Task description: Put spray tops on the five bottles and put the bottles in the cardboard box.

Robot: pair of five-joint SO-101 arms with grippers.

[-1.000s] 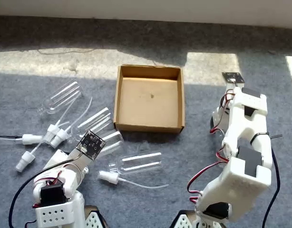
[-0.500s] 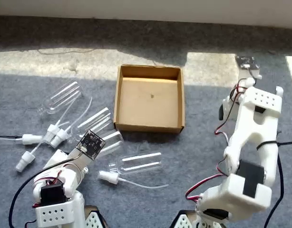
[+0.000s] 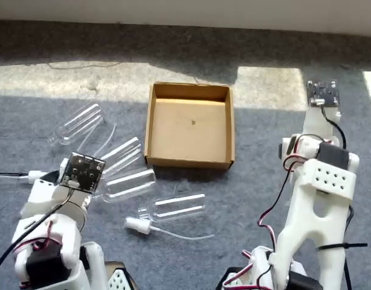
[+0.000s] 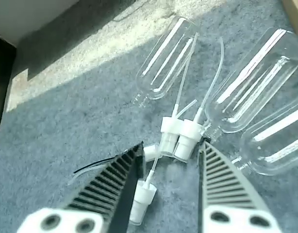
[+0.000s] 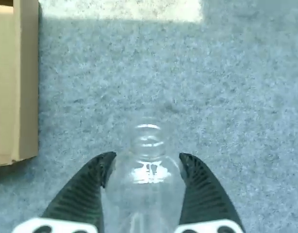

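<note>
**Right gripper clamping a topless bottle, left gripper part open over the spray tops**

The right gripper (image 5: 148, 159) is clamping a clear bottle (image 5: 149, 141) between its two fingers. The bottle's open neck, with no spray top on it, is sticking out ahead of the fingertips. The cardboard box (image 5: 15, 82) is sitting ahead of this gripper and off to one side, apart from the held bottle.

The left gripper (image 4: 171, 145) is hovering with its fingers part open and gripping nothing. A pair of white spray tops (image 4: 169, 137) is lying side by side just ahead of the gap between its fingertips, with the thin dip tubes running away from the gripper. A third spray top (image 4: 141, 196) is lying between the fingers, close against one of them. A fourth spray top (image 4: 151, 151) is showing beside that same finger's tip.

Beyond the pair, an empty bottle (image 4: 168, 58) is lying on its side nearly straight ahead. Two more bottles (image 4: 251, 82) are lying toward the other finger's side.

In the high view, a loose bottle (image 3: 173, 206) is lying between the two arms, nearer the left gripper. A lone spray top (image 3: 138, 225) is lying just beside its neck.

Everything but the held bottle is resting on the grey carpet (image 3: 246, 181).
</note>
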